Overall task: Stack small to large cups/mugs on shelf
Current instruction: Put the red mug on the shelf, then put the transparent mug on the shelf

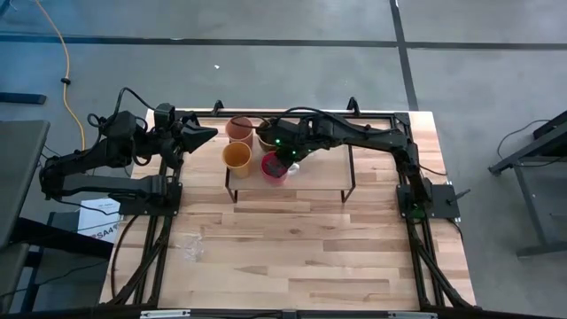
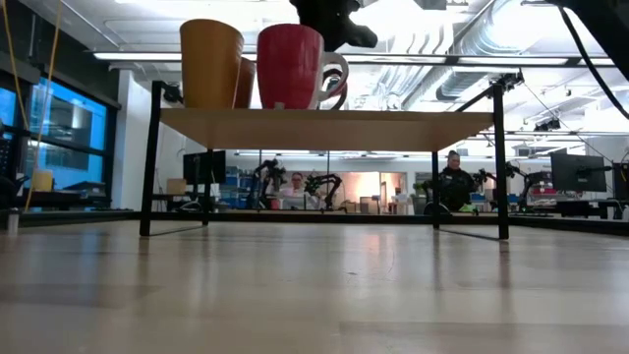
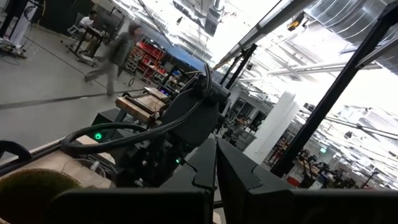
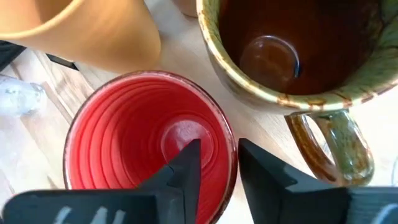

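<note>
Overhead, the shelf, a low rack with a thin black frame and a light wood top, stands near the far edge of the wooden table. Four cups cluster at the shelf's left end. The peach tumbler and the brown handled mug sit along its far edge; the yellow-orange cup and the red-pink cup sit along its near edge.

The right gripper hangs directly over the red-pink cup. In the right wrist view its jaws are slightly parted and straddle the cup's rim, one fingertip inside the cup and the other outside. Whether either finger presses the wall cannot be told. The brown handled mug stands just beside this cup, its handle turned toward the gripper.

The left gripper waits at the far left corner of the table, just beside the shelf's left end, fingers pressed together and holding nothing.

At table level, the yellow-orange cup and red-pink cup stand upright on the shelf top.
</note>
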Robot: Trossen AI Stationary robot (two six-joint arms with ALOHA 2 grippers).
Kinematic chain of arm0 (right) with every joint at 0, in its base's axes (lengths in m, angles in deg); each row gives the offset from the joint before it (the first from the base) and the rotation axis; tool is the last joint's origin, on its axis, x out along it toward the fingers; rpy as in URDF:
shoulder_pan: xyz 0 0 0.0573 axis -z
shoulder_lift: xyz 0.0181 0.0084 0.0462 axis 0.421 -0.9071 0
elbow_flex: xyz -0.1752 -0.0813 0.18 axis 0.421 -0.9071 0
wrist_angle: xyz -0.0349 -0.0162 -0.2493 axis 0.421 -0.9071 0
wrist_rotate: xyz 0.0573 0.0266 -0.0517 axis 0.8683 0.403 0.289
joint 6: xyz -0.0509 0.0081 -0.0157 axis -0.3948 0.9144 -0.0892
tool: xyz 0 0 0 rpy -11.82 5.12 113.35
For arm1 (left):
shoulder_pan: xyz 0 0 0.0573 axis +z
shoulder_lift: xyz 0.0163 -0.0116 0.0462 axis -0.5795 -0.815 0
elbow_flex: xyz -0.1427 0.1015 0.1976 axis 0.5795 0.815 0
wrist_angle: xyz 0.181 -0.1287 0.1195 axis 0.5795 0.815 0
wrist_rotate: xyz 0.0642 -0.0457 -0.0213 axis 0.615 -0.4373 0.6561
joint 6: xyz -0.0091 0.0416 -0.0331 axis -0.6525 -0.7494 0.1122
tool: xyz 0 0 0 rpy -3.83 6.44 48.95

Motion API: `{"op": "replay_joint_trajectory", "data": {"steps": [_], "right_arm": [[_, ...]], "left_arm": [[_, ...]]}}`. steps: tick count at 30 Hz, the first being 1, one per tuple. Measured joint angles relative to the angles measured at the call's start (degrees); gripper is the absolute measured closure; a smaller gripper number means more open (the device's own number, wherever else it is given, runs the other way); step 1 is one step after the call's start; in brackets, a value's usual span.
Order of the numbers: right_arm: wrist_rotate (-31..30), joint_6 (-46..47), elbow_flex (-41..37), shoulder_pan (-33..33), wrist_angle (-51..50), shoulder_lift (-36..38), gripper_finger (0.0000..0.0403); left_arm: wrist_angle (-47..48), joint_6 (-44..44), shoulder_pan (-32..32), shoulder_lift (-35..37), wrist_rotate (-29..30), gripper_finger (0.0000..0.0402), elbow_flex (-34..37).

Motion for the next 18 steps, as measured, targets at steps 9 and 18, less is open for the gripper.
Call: {"op": "replay_joint_trajectory", "data": {"steps": [9, 18], "right_arm": [[0.00, -1.33, 0.07, 0.04, -0.69, 2.18, 0.0262], [-0.77, -11.14, 0.13, -0.72, -5.10, 8.34, 0.0230]], "left_arm": [[0.00, -0.02, 0.00, 0.00, 0.00, 0.0399, 0.00], [0.05, -0.03, -0.01, 0.00, 0.00, 0.0399, 0.00]]}}
